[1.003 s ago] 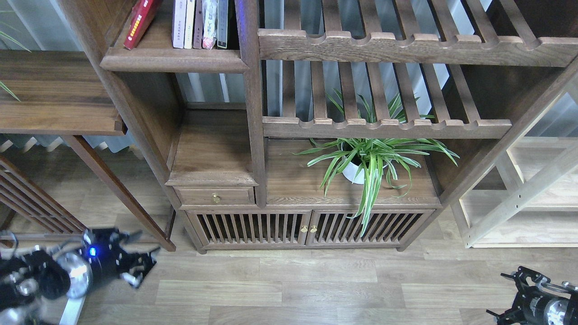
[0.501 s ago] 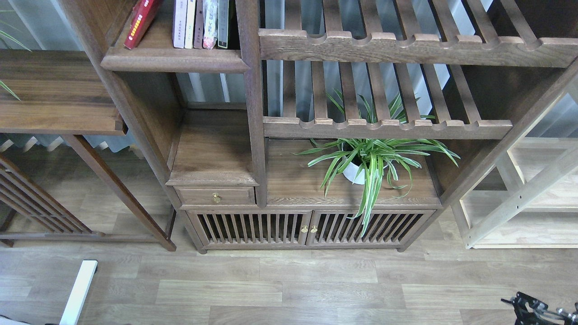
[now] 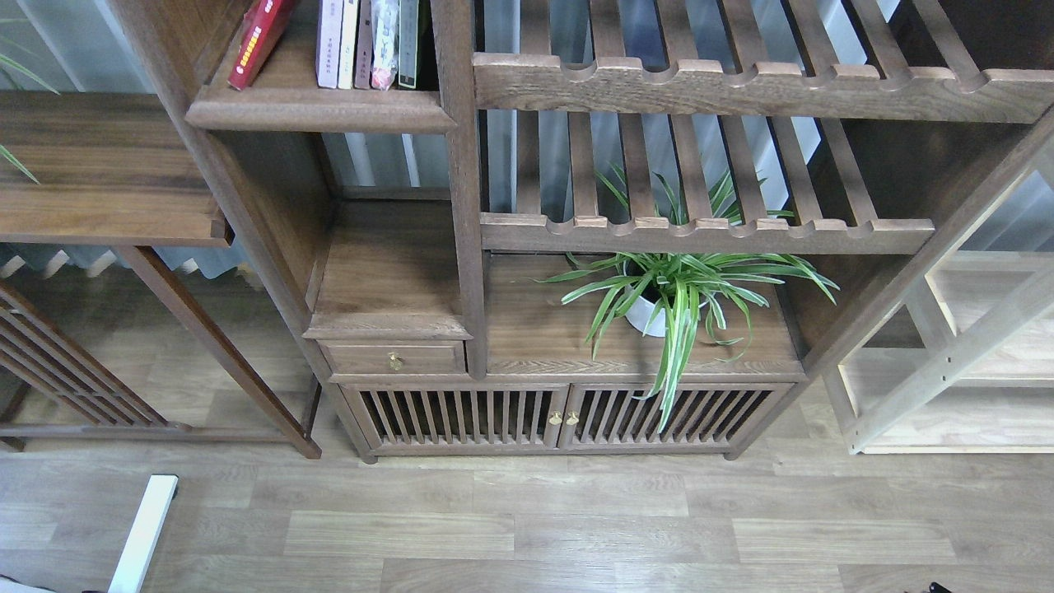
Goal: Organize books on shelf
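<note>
Big dark-wood bookcase (image 3: 461, 247) fills the view, slatted racks (image 3: 700, 82) with scalloped rails on its right side, paler bare-wood unit (image 3: 947, 362) at far right, plank floor (image 3: 527, 527) below. The shelf (image 3: 317, 107), a solid dark board with thick rounded lip, sits in the narrow bay at top left. On it, books (image 3: 366, 41): a red book (image 3: 257, 39) with yellow title leans tilted at the left, apart from an upright cluster of thin spines at the right, close to the bay's right post. Cut off by top edge, so titles and exact count unclear. Potted spider plant (image 3: 667, 292) stands on the cabinet top under the lower rack. Small brass drawer knob (image 3: 394, 361) lower down. Neither gripper is visible, so whether they are spread or closed cannot be told; nothing seen being carried. Judged step: books look placed, red one left leaning. Next move would be for the arms to finish withdrawing, leaving the red book leaning.
</note>
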You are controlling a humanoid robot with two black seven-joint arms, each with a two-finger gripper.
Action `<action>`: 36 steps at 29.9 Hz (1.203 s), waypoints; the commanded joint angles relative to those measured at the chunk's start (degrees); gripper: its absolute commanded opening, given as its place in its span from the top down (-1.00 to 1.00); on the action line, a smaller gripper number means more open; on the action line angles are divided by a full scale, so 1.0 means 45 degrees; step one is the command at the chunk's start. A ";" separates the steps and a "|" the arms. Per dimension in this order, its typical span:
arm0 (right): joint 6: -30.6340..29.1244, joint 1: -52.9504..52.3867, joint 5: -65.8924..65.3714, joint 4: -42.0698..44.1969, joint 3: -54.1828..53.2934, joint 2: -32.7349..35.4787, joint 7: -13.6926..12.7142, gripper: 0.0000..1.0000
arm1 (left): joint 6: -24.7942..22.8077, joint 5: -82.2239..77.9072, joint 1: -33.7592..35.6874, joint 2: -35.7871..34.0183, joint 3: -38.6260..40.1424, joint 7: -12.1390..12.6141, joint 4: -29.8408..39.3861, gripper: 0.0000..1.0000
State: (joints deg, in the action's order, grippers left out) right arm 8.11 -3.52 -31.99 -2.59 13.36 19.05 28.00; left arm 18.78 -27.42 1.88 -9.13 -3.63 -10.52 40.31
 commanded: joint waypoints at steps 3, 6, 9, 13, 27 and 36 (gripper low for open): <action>-0.0063 0.0334 0.1207 0.1200 -0.0019 -0.1009 -0.0001 -0.99 | -0.1865 0.1638 0.0031 0.2029 -0.0503 -0.0104 -0.3992 -0.60; -0.0063 0.0353 0.2124 0.1396 -0.0078 -0.1341 -0.0001 -0.99 | -0.2862 0.2049 0.0109 0.2029 -0.0367 -0.0026 -0.5128 -0.60; -0.0063 0.0353 0.2985 0.1689 -0.0117 -0.1712 -0.0001 -0.99 | -0.3644 0.2478 0.0187 0.2029 -0.0307 0.0149 -0.5364 -0.60; -0.0063 0.0353 0.4098 0.1963 -0.0156 -0.2201 -0.0001 -0.98 | -0.4328 0.3492 0.0285 0.2029 -0.0288 0.0597 -0.5364 -0.64; -0.0610 0.0353 0.5506 0.2353 -0.2148 -0.2864 -0.0558 -0.95 | -0.4857 0.7069 0.0696 0.2029 0.2035 0.2414 -0.6125 -0.68; -0.0708 0.0705 0.6111 0.2627 -0.2168 -0.3373 -0.1437 -0.88 | -0.4798 0.8475 0.0598 0.2029 0.2544 0.2903 -0.6126 -0.68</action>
State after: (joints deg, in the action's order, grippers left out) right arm 4.91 -0.44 -5.48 0.00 3.60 4.30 22.72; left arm -2.76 9.96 4.72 0.00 7.72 2.36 12.78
